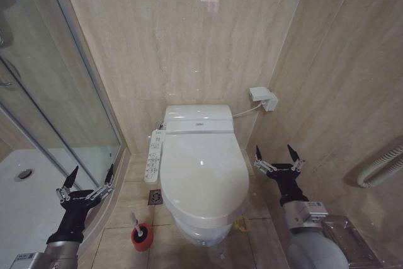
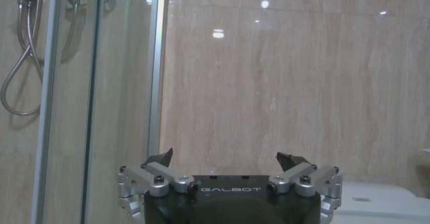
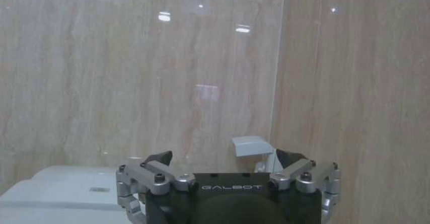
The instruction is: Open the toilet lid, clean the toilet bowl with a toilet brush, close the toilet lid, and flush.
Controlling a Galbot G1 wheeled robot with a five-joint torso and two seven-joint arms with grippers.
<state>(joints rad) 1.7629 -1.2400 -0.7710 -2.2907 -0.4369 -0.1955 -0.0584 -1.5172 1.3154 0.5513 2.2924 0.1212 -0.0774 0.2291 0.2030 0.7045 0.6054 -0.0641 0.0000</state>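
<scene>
The white toilet lid (image 1: 203, 168) lies shut over the toilet bowl (image 1: 200, 231), with a yellow strap (image 1: 242, 223) at its front right edge. A button panel (image 1: 154, 155) runs along the bowl's left side. The toilet brush (image 1: 135, 223) stands in its red holder (image 1: 142, 236) on the floor left of the bowl. My left gripper (image 1: 91, 176) is open, held left of the bowl near the shower glass. My right gripper (image 1: 276, 154) is open too, held right of the lid. Both also show open in the wrist views (image 2: 226, 159) (image 3: 224, 158), facing the wall.
A glass shower enclosure (image 1: 56, 92) with a white tray (image 1: 25, 200) stands on the left. A floor drain (image 1: 155, 198) sits beside the bowl. A white wall box (image 1: 262, 97) with a cable hangs at the right, and white pipes (image 1: 381, 167) run along the right wall.
</scene>
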